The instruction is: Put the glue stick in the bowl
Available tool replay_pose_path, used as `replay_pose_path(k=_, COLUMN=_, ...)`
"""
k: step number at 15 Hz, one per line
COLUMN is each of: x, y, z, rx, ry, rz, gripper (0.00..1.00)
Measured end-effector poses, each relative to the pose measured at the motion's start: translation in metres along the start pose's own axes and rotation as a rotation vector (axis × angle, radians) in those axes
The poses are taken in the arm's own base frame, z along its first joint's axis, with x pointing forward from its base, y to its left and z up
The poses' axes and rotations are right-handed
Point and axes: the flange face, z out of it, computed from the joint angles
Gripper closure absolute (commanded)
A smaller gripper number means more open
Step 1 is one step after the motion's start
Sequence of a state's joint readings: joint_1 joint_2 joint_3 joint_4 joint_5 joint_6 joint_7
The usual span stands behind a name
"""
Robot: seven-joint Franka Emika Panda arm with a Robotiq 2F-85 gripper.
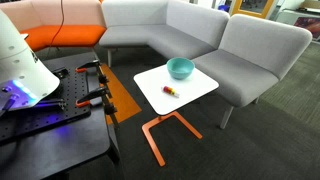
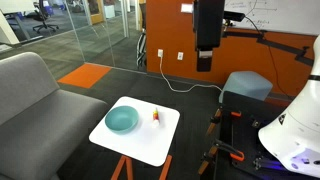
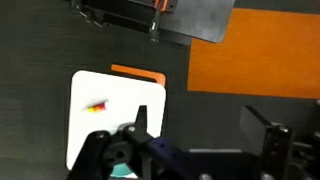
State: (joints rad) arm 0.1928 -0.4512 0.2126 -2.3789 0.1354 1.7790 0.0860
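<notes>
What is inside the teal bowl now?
Nothing visible: the bowl looks empty in both exterior views. The glue stick lies outside, on the table. The rim hides the near inner wall.

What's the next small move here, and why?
Likely shift the open gripper sideways over the glue stick before descending: in the wrist view the stick lies on the white table well off-centre, and in an exterior view the gripper hangs high beside the table.

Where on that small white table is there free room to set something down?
Bare: the half of the white table along the edges farthest from the teal bowl and glue stick. Crowded: the narrow gap between those two.
</notes>
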Motion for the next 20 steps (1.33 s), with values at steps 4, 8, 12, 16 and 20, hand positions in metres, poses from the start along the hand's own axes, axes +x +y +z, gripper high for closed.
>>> replay_pose_path(k=4, x=0.000, y=0.000, z=0.000, rx=0.000, ry=0.000, rz=0.000, gripper=0.00)
replay_pose_path(k=8, x=0.005, y=0.008, z=0.001, rx=-0.003, ry=0.025, rz=0.060, gripper=0.00)
replay_pose_path(k=12, x=0.040, y=0.083, z=0.040, rx=0.008, ry=0.122, rz=0.280, gripper=0.00)
replay_pose_path(k=16, x=0.068, y=0.184, z=0.124, rx=0.037, ry=0.170, rz=0.520, gripper=0.00)
replay_pose_path(k=20, x=0.082, y=0.242, z=0.208, rx=0.033, ry=0.155, rz=0.758, gripper=0.00)
